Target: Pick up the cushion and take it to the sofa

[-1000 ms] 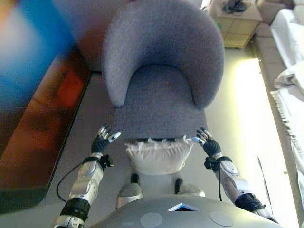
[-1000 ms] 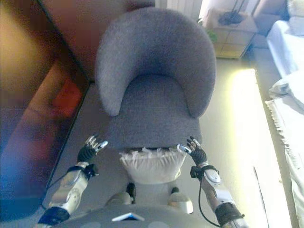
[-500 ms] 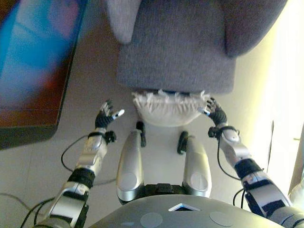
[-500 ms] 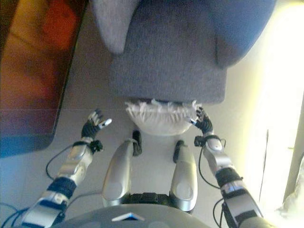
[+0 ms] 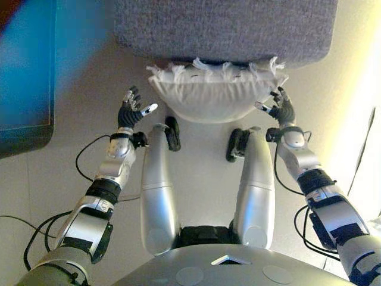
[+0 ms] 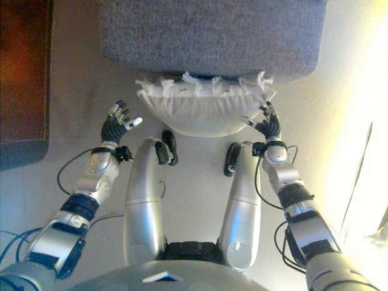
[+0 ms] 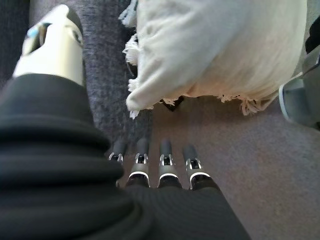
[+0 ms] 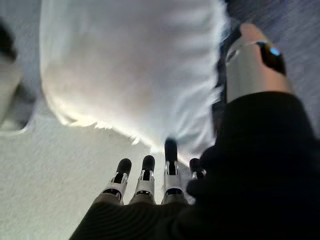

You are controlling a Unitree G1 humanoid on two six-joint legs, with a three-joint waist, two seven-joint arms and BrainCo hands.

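Cushion [image 5: 214,100], white with a fringed edge, lies on the floor [image 5: 71,161] in the upper centre of the frame, tucked against the front edge of a grey armchair [image 5: 223,27] whose seat fills the top of the picture. Both arms reach up toward it from the bottom corners. At the right of centre, the right hand [image 5: 282,109] sits at the cushion's right end, fingers straight and relaxed; in the right wrist view the dark fingertips [image 8: 171,150] lie right at the white fabric's lower edge, though whether they actually touch it cannot be told. At the left of centre, the left hand [image 5: 130,111] is held near the cushion's left end but apart from it, fingers spread and thumb out to the side, holding nothing; the left wrist view shows its fingertips [image 7: 166,148] straight over bare floor, with a strip of floor between them and the cushion's fringe. A dark blue-and-brown panel [image 5: 27,65] takes up the upper left of the frame, well clear of the cushion.
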